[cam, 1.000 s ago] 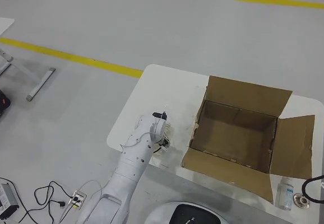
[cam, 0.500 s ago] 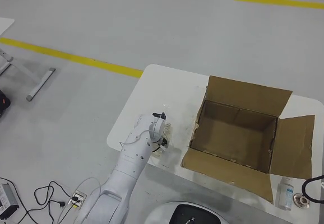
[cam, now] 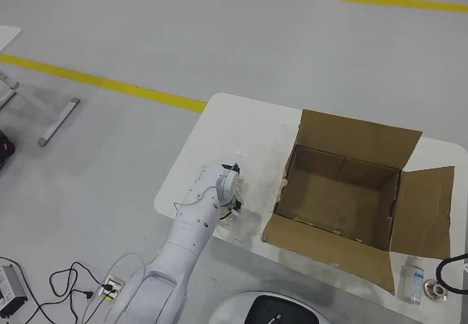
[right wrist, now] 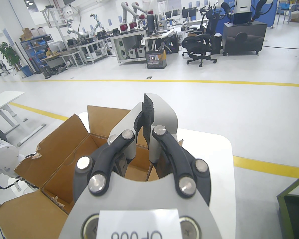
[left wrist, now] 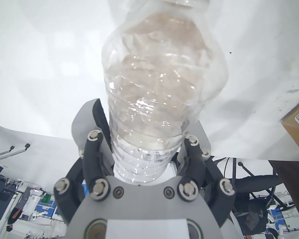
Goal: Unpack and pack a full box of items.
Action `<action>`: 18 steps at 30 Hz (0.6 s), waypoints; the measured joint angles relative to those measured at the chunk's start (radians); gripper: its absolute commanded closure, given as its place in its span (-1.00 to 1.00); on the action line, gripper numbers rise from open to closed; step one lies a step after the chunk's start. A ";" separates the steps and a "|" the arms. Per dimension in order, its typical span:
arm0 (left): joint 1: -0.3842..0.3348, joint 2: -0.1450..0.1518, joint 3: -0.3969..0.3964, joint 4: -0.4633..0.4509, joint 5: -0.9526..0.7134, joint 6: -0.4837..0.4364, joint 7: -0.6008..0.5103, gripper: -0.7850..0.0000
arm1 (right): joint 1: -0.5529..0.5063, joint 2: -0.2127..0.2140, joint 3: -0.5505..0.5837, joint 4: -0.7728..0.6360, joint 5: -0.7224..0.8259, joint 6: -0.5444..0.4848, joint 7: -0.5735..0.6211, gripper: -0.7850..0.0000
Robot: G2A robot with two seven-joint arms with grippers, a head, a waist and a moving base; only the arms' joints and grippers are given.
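My left gripper (left wrist: 147, 125) is closing on a clear plastic bottle (left wrist: 164, 75), around its ribbed lower body while the neck points at the white table (cam: 226, 130). From above, the left gripper (cam: 236, 193) sits low over the table's left part, a short way left of the open cardboard box (cam: 331, 243). The box looks empty inside. My right gripper (right wrist: 147, 111) is shut on nothing and hangs in the air beyond the box's (right wrist: 64, 150) right side.
A small clear bottle (cam: 412, 279) and a round metal piece (cam: 438, 289) lie on the table by the box's right front corner. The box's flaps stand open on all sides. Bare table lies behind my left gripper.
The left arm has shifted only slightly while starting to close around the bottle. Nothing else has moved.
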 measured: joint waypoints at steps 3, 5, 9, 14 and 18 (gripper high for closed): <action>0.003 0.002 0.003 -0.009 0.009 0.010 0.010 1.00 | 0.000 0.000 0.000 0.000 0.000 0.000 0.000 1.00; 0.006 0.004 0.001 -0.022 0.011 0.017 0.012 1.00 | 0.000 0.000 0.000 0.000 0.000 0.000 0.000 1.00; 0.023 0.009 -0.007 -0.112 0.025 0.037 0.005 1.00 | 0.000 0.000 0.000 0.000 0.000 0.000 0.000 1.00; 0.069 0.018 -0.042 -0.332 0.018 0.060 -0.045 1.00 | 0.000 0.000 0.000 0.000 0.000 0.000 0.000 1.00; 0.098 0.023 -0.082 -0.557 -0.023 0.074 -0.093 1.00 | 0.000 0.000 0.000 0.000 0.000 0.000 0.000 1.00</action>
